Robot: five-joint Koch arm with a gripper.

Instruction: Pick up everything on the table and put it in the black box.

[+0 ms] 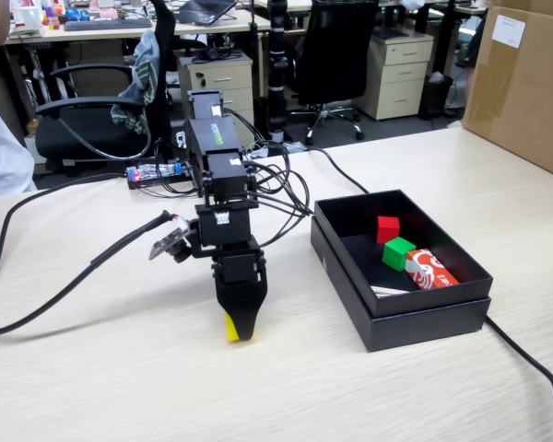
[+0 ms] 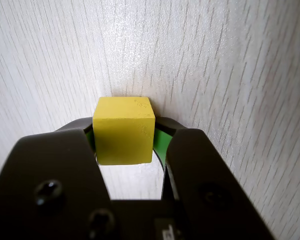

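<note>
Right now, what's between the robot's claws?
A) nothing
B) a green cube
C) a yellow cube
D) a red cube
C: in the wrist view the yellow cube sits between the two jaws of the gripper; the red cube and green cube lie in the black box.

This is an office. Behind the pale wood-grain tabletop [image 1: 92, 387], the upper part of the fixed view shows black swivel chairs [image 1: 336, 55], beige drawer pedestals [image 1: 398, 74] under desks, and a laptop [image 1: 203, 11] on a cluttered desk [image 1: 101, 28]. A large brown carton [image 1: 521, 83] stands at the upper right.
</note>
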